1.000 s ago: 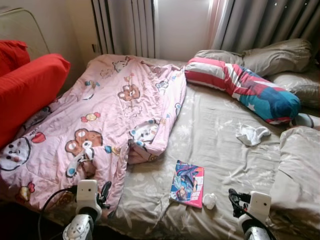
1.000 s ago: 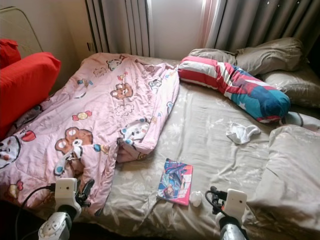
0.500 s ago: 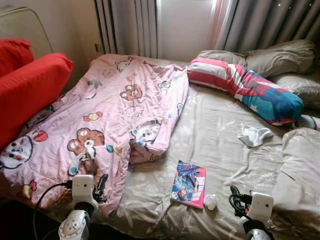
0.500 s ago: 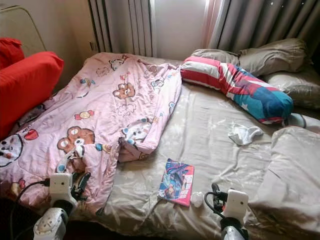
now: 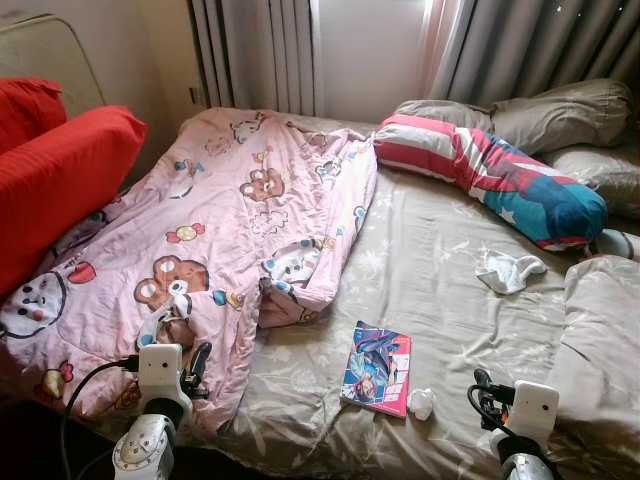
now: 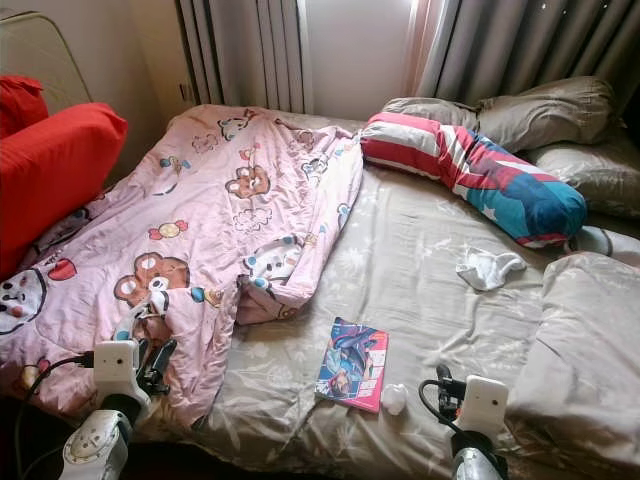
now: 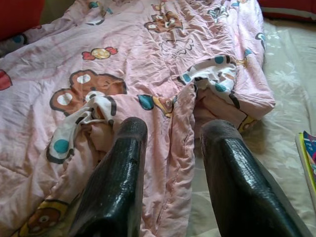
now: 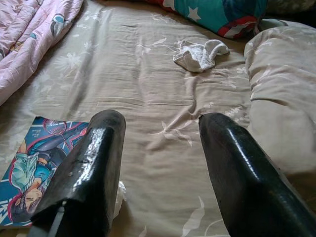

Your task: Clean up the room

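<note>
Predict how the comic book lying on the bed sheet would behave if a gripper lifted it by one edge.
The comic book looks thin and soft-covered, so it would probably droop. Its glossy cover may slip between fingers. Lying flat on the soft bed sheet, its edge may be hard to get under.

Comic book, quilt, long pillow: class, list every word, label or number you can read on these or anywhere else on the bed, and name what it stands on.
No text can be read anywhere.
Comic book: bright cover art; any lettering is too small and blurred to read.
Pink quilt: cartoon bears and sweets, no readable words.
Long pillow: stripes and stars, no lettering.
</note>
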`<state>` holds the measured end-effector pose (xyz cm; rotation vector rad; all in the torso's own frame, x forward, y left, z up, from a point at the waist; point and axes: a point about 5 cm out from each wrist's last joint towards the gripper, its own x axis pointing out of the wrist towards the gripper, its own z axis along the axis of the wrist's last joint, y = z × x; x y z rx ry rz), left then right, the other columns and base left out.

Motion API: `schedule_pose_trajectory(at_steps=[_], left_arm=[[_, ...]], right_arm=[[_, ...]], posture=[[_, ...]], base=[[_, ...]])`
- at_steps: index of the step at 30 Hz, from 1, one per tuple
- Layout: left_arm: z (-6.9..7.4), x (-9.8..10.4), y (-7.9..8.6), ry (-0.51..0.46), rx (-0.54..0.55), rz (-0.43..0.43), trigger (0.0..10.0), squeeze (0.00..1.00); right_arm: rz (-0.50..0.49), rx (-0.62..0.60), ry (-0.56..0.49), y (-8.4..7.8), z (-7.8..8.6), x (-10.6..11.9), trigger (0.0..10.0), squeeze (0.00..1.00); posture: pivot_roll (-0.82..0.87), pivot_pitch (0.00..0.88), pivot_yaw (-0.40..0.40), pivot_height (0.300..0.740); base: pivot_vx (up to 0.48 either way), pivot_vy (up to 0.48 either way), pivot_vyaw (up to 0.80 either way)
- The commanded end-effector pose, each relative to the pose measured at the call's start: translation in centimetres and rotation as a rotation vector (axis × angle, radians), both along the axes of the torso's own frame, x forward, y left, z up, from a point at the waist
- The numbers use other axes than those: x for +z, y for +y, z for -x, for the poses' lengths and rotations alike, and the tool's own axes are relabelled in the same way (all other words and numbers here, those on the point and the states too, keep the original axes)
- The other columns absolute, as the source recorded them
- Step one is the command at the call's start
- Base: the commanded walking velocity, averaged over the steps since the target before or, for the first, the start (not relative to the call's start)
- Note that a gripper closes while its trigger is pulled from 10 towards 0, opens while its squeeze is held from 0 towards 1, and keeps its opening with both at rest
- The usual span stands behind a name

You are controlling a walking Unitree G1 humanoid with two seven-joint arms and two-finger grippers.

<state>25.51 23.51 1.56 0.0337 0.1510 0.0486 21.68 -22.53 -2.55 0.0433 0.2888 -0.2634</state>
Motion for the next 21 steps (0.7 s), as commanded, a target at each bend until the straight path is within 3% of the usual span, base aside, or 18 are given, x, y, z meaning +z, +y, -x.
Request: schedule_pose_trajectory(at_steps=[1,7,21], left_arm=[[0.1,-0.2,0.2,0.016,0.017,-0.004,10.0,0.00],[-0.5,0.2,-0.1,0.000,0.027,0.010,10.0,0.00],[-0.8,0.1,-0.9,0.013,0.009,0.029,10.0,0.00]], right_arm=[[-0.002,0.000,0.015,0.0,0.1,-0.1,10.0,0.00],[0.002,-0.008,0.064,-0.5,1.4,-1.0,10.0,0.00],[-0.023,-0.005,0.054,-0.7,0.9,-0.7,10.0,0.00]], posture=[[0.02,0.000,-0.029,0.680],[0.03,0.000,-0.037,0.648],[0.02,0.000,-0.038,0.648]], base=[[0.000,0.000,0.00],[0.000,0.000,0.00],[0.000,0.000,0.00]])
